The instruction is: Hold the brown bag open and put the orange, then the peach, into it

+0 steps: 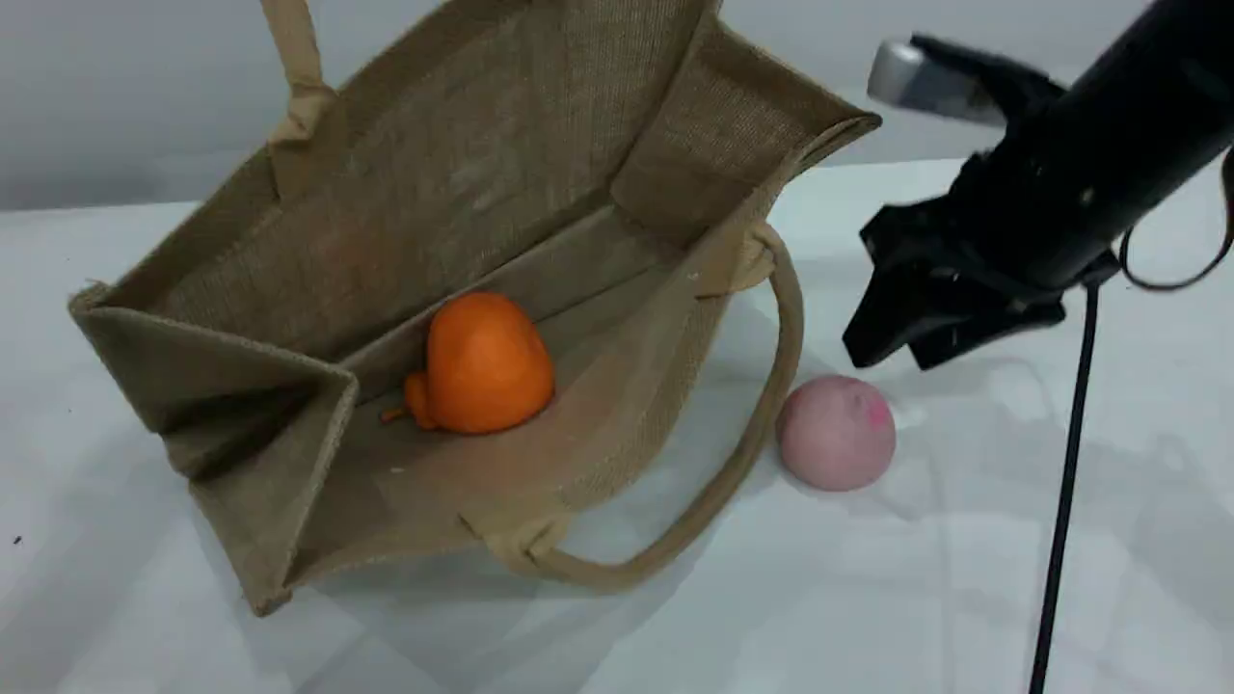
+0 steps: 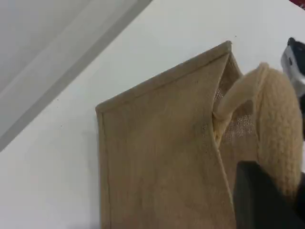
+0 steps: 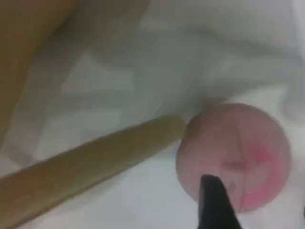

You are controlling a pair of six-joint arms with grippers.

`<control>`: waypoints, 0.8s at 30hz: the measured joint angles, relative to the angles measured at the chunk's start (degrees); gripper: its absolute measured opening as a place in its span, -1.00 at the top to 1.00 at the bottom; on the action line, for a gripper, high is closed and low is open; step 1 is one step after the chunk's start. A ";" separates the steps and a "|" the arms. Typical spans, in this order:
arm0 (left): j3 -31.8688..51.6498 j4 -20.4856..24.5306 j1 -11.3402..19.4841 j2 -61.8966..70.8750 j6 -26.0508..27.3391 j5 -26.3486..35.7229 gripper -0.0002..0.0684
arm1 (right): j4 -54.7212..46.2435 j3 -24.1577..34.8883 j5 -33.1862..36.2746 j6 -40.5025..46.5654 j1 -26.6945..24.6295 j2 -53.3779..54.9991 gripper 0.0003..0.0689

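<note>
Scene view: knobbed bright orange toy fruit [image 1: 485,364] lies inside the tan woven jute bag [image 1: 463,193]; smooth pink ball peach [image 1: 836,433] sits outside on the white table [image 1: 868,598], right gripper [image 1: 911,323] above it, jaws apart, empty.

Left wrist view: left gripper [image 2: 267,200] clamped on the beige rope handle [image 2: 279,129].

Right wrist view: the peach looks light, possibly slick; grasp across its middle.

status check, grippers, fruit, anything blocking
Left gripper shut on bag handle. Right gripper open above peach. Orange in brown bag. Lower handle touches peach.
</note>
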 joint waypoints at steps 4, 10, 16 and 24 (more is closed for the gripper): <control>0.00 0.00 0.00 0.00 -0.02 0.00 0.76 | 6.52 -0.05 0.02 -5.63 0.00 2.73 0.01; 0.00 0.00 0.00 0.00 -0.17 0.00 0.76 | 13.92 -0.05 0.33 -12.14 0.00 6.22 0.01; 0.00 0.00 0.00 0.00 -0.17 0.00 0.76 | 17.01 -0.05 1.60 -15.06 0.00 8.47 0.06; 0.00 -0.09 0.00 0.00 -0.17 0.00 0.76 | 16.90 -0.05 1.60 -14.92 -0.08 7.49 0.91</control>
